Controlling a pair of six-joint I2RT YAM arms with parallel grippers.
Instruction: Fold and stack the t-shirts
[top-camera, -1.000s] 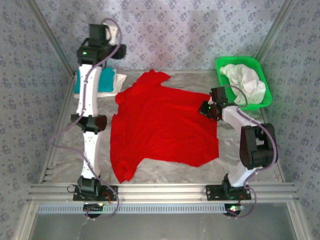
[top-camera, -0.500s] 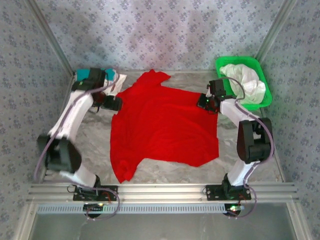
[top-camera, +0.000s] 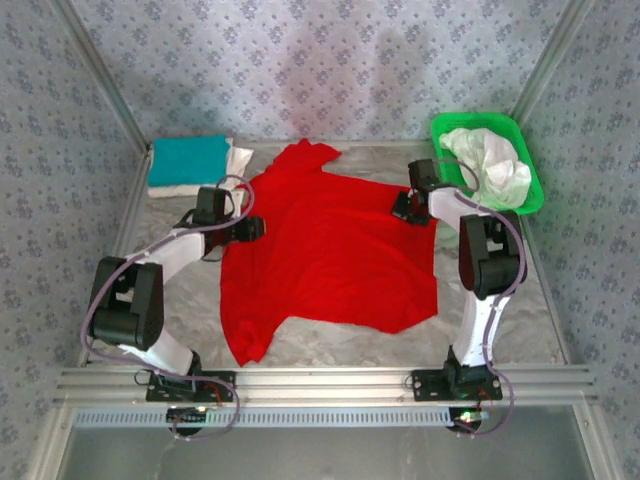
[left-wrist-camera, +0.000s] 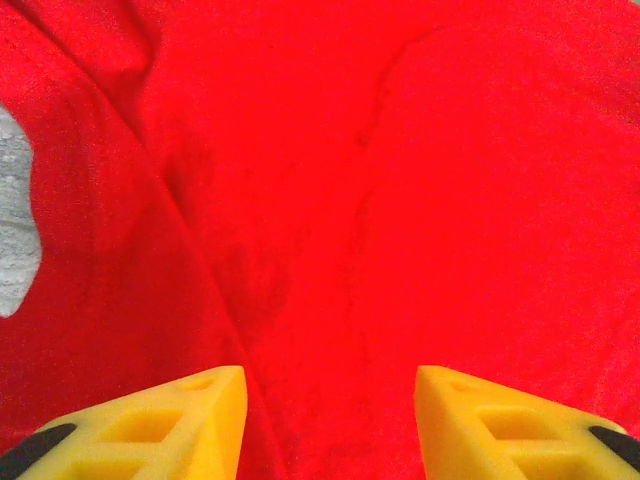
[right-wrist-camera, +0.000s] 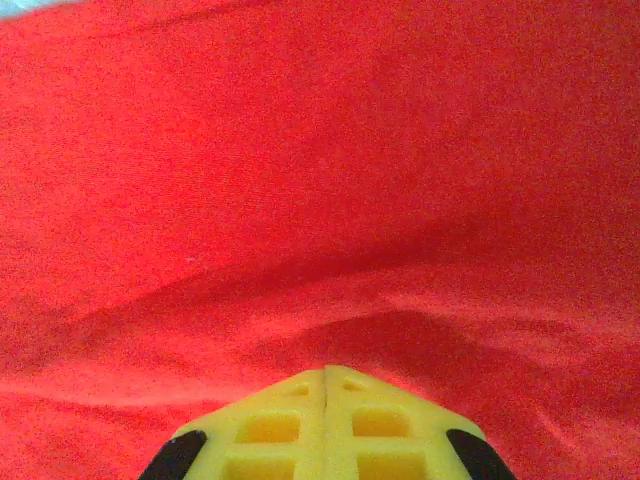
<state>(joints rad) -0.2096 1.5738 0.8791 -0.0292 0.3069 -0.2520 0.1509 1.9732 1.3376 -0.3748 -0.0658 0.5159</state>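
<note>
green plastic mesh basket (top-camera: 437, 128) holds white cloth t-shirts (top-camera: 492, 165). bright red cloth t-shirt (top-camera: 330, 250) lies flat. left pincer (left-wrist-camera: 330, 380) part open, right pincer (right-wrist-camera: 326, 373) pinches it.

Table centre taken up by spread red t-shirt (top-camera: 330, 255). Far left corner blocked by teal t-shirt (top-camera: 188, 158) stacked on white t-shirt (top-camera: 240, 160); far right corner by green basket (top-camera: 475, 119). Bare table (top-camera: 340, 350) left free along near edge. Left margin crossed by left arm (top-camera: 175, 250), right margin by right arm (top-camera: 485, 260).
</note>
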